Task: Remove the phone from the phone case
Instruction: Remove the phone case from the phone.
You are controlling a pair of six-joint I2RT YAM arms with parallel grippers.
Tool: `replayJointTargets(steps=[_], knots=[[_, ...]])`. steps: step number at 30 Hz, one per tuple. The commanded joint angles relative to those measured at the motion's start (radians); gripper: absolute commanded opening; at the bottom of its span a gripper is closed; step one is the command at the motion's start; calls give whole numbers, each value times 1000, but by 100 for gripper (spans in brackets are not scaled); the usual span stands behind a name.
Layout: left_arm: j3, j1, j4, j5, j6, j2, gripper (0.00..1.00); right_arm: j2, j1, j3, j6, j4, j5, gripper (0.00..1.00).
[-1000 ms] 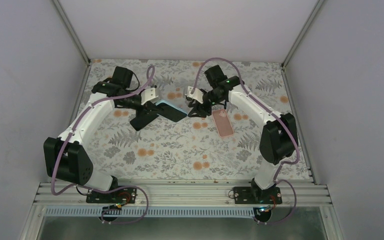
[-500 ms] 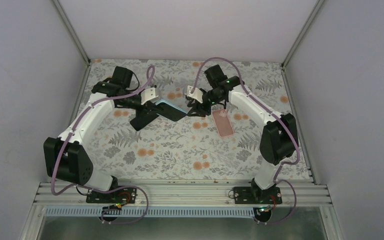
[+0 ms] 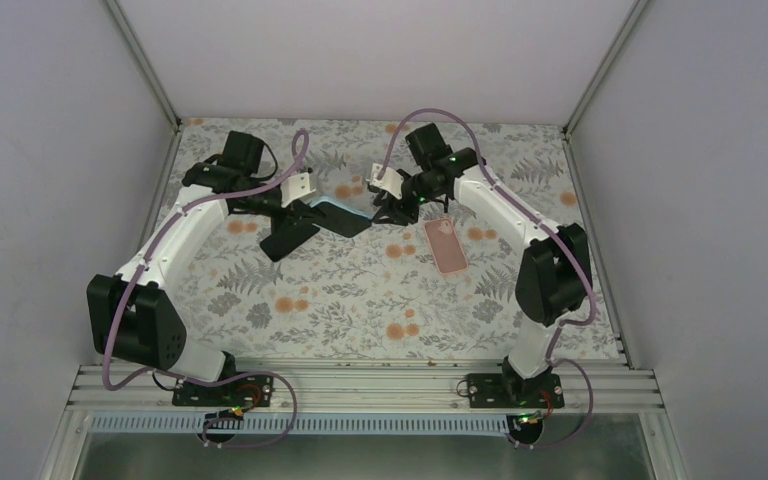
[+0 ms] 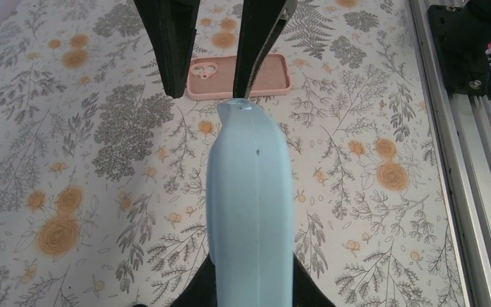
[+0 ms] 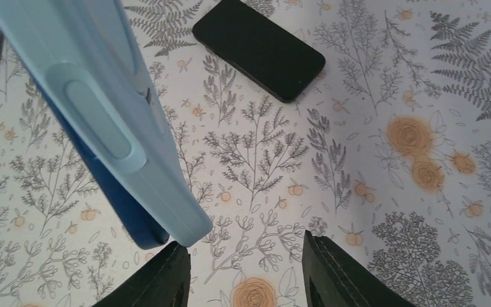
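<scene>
My left gripper [image 3: 310,208] is shut on a light blue phone case [image 3: 328,209] and holds it off the table, edge-up in the left wrist view [image 4: 249,204]. A dark blue phone [image 5: 118,204] sits in the case [image 5: 96,109], and its dark face [image 3: 348,223] shows from above. My right gripper [image 3: 388,208] is open at the case's far end. In the right wrist view its left finger [image 5: 160,281] is just below the case's corner; whether they touch is unclear.
A black phone [image 3: 290,238] lies on the floral table under the left gripper, also in the right wrist view [image 5: 259,48]. An empty pink case [image 3: 447,246] lies right of centre [image 4: 240,77]. The aluminium rail [image 4: 460,160] runs along the near edge.
My right gripper has shifted slightly toward the far side. The left still holds the blue case, and the right has stayed open at the case's end.
</scene>
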Motion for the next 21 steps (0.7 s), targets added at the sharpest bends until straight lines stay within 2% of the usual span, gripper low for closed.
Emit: replayJointTargets(steps=[1, 6, 21], knots=[[23, -37, -48, 125, 36, 1, 2, 32, 9, 89, 50, 120, 45, 45], [30, -51, -58, 152, 41, 3, 2, 75, 8, 148, 56, 101, 42, 46], [102, -64, -148, 241, 107, 59, 2, 103, 100, 174, 71, 21, -243, 47]])
